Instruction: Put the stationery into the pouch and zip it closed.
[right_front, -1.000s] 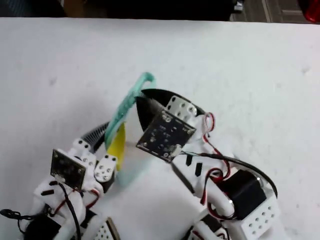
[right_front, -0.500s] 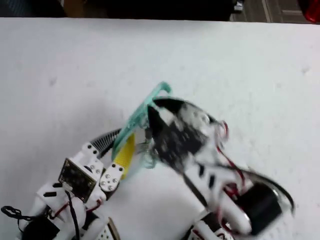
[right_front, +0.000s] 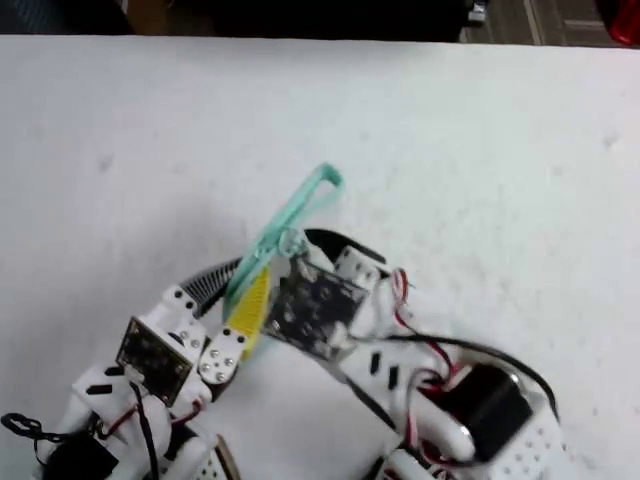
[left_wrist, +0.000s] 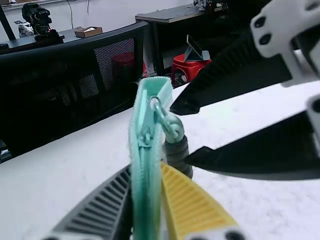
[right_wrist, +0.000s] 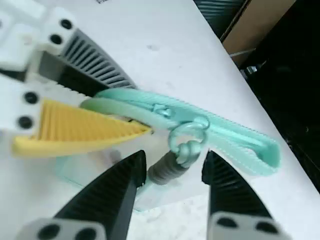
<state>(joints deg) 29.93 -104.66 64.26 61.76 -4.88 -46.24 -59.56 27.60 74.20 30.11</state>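
Here, left hand (left_wrist: 146, 175) clamping mint pouch (right_wrist: 235, 134), right hand (right_wrist: 175, 156) spread around zip pull (right_wrist: 186, 146).

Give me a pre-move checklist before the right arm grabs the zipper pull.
1. Left gripper clamped on pouch: ok.
2. Right gripper open, one finger on each side of the zipper pull: ok.
3. Right gripper closed on the pull: not ok, fingers are clear of it.
4. Stationery inside pouch: cannot tell.
5. Zip fully closed: cannot tell.
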